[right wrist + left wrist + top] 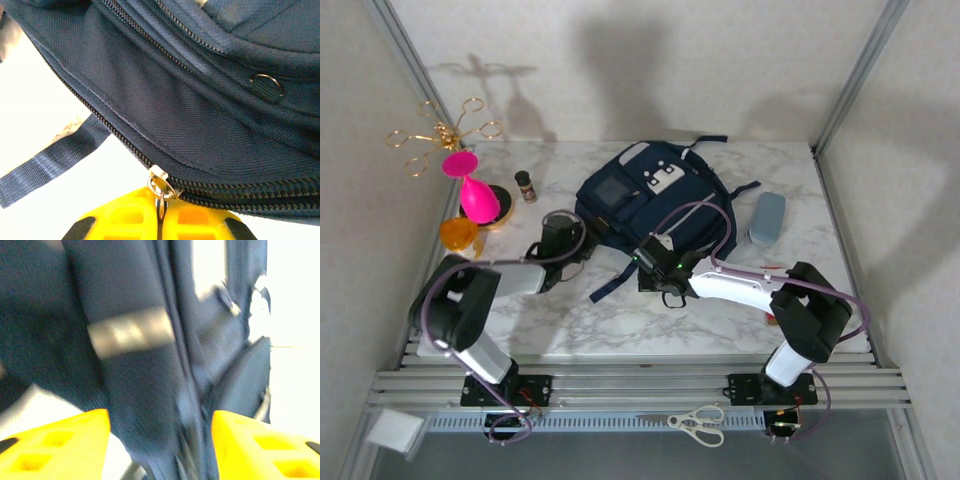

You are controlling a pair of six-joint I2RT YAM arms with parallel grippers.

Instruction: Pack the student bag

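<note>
Right wrist view: the right pincer [160, 215] is seen pressed together on the zipper pull [161, 186] at a seam of the student bag [200, 125]; from above the pull is too small to be made out. Left wrist view, blurred: the left pincer [161, 435] is held spread, with navy fabric between its fingers. The bag is laid mid-table, just beyond both pincers. The table [620, 320] is white marble, enclosed by pale walls.

At the left of the marble counter [620, 320] stand a pink vase [472, 190], an orange cup [459, 233], a small brown bottle [526, 185] and a gold wire rack [440, 133]. A grey-blue case [767, 218] lies at the right.
</note>
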